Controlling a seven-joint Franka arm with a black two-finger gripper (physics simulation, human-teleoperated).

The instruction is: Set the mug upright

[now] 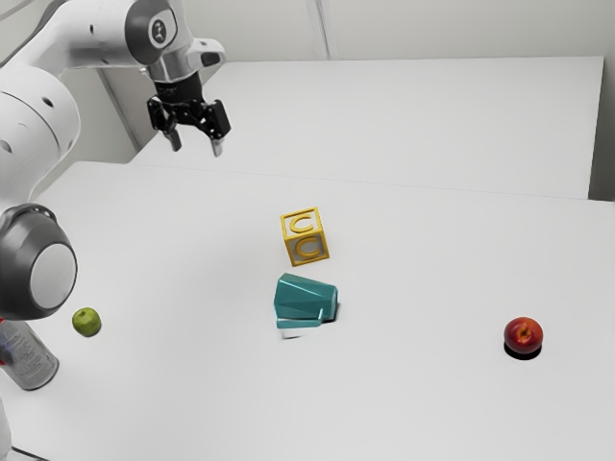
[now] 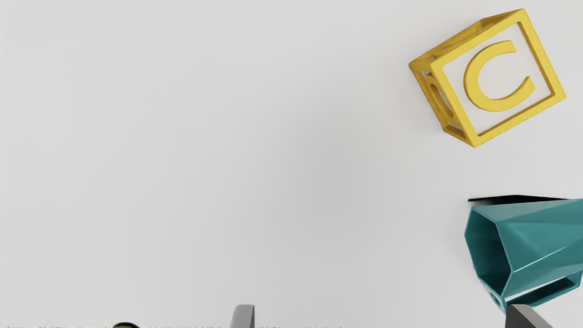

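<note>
Nearest, a can (image 1: 29,360) and green fruit (image 1: 86,323) at the exterior view's left, a red apple (image 1: 524,335) at its right — then the teal mug (image 1: 306,299), lying on its side, a yellow letter block (image 1: 305,237) close behind — farthest, the raised gripper (image 1: 196,148), fingers spread

A plain white bench (image 1: 432,413) spreads wide, its far edge a thin, faint line. Beyond it is a broad white surface (image 1: 404,120), flat or upright I cannot tell. Behind that rises a pale grey wall (image 1: 471,29) with a narrow vertical seam (image 1: 321,29). The light is soft and even.
</note>
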